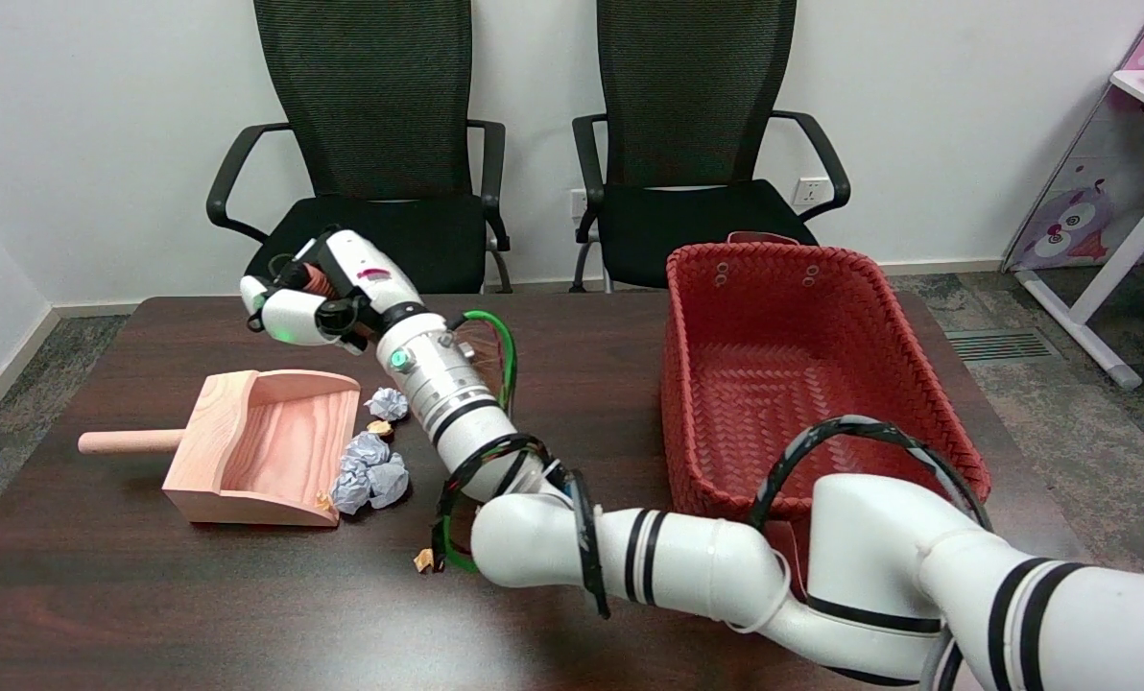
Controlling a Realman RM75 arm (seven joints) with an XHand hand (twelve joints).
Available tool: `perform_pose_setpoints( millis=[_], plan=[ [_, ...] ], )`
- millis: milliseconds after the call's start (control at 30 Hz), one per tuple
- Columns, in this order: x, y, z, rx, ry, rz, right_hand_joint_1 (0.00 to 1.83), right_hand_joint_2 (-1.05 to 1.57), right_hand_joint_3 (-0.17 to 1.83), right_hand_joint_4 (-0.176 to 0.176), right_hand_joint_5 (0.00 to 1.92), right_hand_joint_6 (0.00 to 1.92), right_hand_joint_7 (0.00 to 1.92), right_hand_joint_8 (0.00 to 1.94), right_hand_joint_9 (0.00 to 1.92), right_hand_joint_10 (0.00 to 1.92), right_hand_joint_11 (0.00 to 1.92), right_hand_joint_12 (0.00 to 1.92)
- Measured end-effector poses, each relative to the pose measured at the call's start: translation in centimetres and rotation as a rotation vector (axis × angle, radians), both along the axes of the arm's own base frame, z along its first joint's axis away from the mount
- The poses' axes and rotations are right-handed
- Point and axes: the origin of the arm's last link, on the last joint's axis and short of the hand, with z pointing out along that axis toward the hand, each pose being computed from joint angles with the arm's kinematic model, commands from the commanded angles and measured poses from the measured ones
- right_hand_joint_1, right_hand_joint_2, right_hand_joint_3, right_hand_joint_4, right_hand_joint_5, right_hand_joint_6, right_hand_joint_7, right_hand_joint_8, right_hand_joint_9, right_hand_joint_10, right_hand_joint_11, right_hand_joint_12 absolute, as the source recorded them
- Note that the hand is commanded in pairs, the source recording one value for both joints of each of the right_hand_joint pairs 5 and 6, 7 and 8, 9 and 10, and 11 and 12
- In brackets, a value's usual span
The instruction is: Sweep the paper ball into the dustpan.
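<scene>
Right hand (315, 293) raised, grip unclear; dustpan (265, 446) handle left, mouth toward paper balls (372, 472).

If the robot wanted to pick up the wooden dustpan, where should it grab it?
Probably by the round handle. It sticks straight out of the dustpan toward the picture's left, lying flat over bare table, thin enough for fingers to wrap around. Coming down from above looks easiest. The pan's open mouth faces the paper balls, so the right hand should avoid that side.

The right arm (687, 566) comes in from the lower right and bends at the elbow. Its robot hand (308, 293) is up high, fingers curled around something brown.
</scene>
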Motion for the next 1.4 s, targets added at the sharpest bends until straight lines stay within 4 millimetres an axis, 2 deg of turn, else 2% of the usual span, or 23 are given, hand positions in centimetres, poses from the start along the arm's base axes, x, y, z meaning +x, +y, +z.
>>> perform_pose_setpoints(
  millis=[467,633,1100,1400],
  plan=[
    [-1.1,-0.2,-2.5,0.034,-0.028,-0.06,0.94,1.57,1.74,0.176,1.92,1.92,1.92,1.92,1.92,1.92,1.92,1.92],
    [-1.6,-0.2,-3.0,0.037,-0.037,-0.082,0.95,1.46,1.83,0.176,1.92,1.92,1.92,1.92,1.92,1.92,1.92,1.92],
    [-3.3,-0.6,-3.2,0.053,-0.122,-0.165,0.94,1.35,1.82,0.176,1.92,1.92,1.92,1.92,1.92,1.92,1.92,1.92],
    [-4.2,-0.9,-2.9,0.063,-0.239,-0.232,0.89,1.26,1.83,0.176,1.92,1.92,1.92,1.92,1.92,1.92,1.92,1.92]
  ],
)
